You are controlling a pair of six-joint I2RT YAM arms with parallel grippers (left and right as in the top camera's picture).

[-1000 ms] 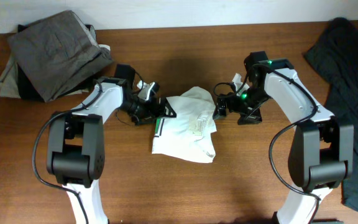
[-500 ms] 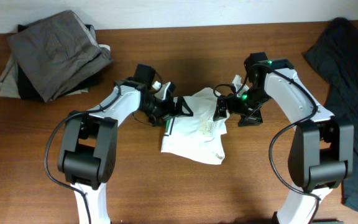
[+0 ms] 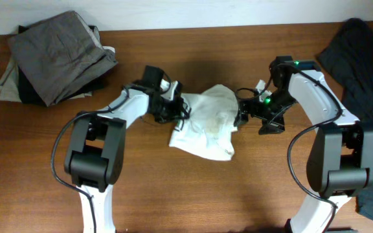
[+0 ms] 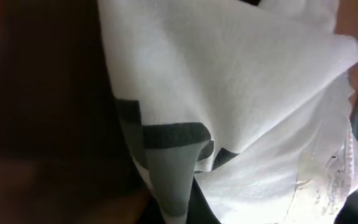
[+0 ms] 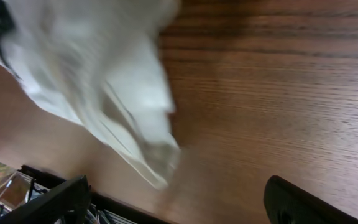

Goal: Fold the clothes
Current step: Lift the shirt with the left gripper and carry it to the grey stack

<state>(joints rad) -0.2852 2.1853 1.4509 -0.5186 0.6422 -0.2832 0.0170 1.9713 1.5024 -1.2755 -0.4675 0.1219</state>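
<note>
A crumpled white garment [image 3: 206,123] with dark trim lies mid-table. My left gripper [image 3: 179,109] is at its left edge, shut on the cloth. In the left wrist view the white garment [image 4: 229,81] fills the frame and its grey-and-dark trim [image 4: 166,168] runs down into my left gripper [image 4: 179,214]. My right gripper [image 3: 245,115] stands open beside the garment's right edge. In the right wrist view its two dark fingertips [image 5: 55,199] are wide apart. A loose corner of the white garment [image 5: 104,87] hangs ahead of my right gripper [image 5: 179,208], not pinched.
A stack of folded grey and dark clothes [image 3: 57,55] sits at the back left corner. A dark garment [image 3: 361,84] is draped along the table's right side. Bare brown wood [image 3: 206,188] lies in front of the white garment.
My left gripper has shut on the garment's left edge, and the cloth has bunched and shifted right. My right arm has drawn back a little to the right.
</note>
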